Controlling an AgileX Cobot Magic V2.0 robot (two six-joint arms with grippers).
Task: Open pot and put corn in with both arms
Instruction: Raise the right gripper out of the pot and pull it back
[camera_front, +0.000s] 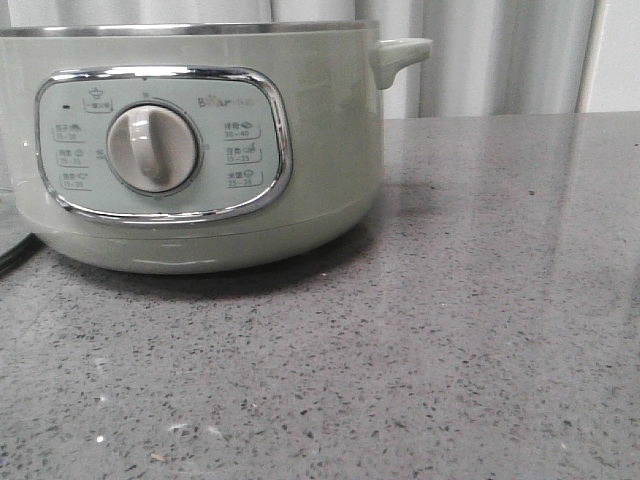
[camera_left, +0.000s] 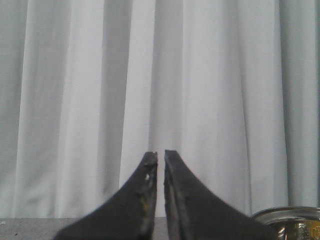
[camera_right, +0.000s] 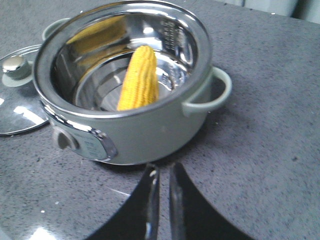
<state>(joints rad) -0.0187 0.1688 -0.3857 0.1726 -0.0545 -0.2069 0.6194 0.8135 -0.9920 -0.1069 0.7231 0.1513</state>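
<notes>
Corn (camera_right: 139, 80) leans inside pot (camera_right: 150, 130), lid (camera_right: 17, 95) off beside it; I think job done. My left claw (camera_left: 160, 159) and right claw (camera_right: 163, 172) nearly closed, empty; I pull back slow, clear of rim

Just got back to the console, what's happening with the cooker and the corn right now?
Neither arm is handling anything. The corn cob stands tilted inside the pale-green electric cooker, leaning on its steel inner wall. The glass lid is off, lying flat on the grey countertop beside the cooker. The right gripper hangs above the counter in front of the cooker, fingers nearly together and empty. The left gripper is raised, facing the white curtain, also nearly closed and empty.
</notes>
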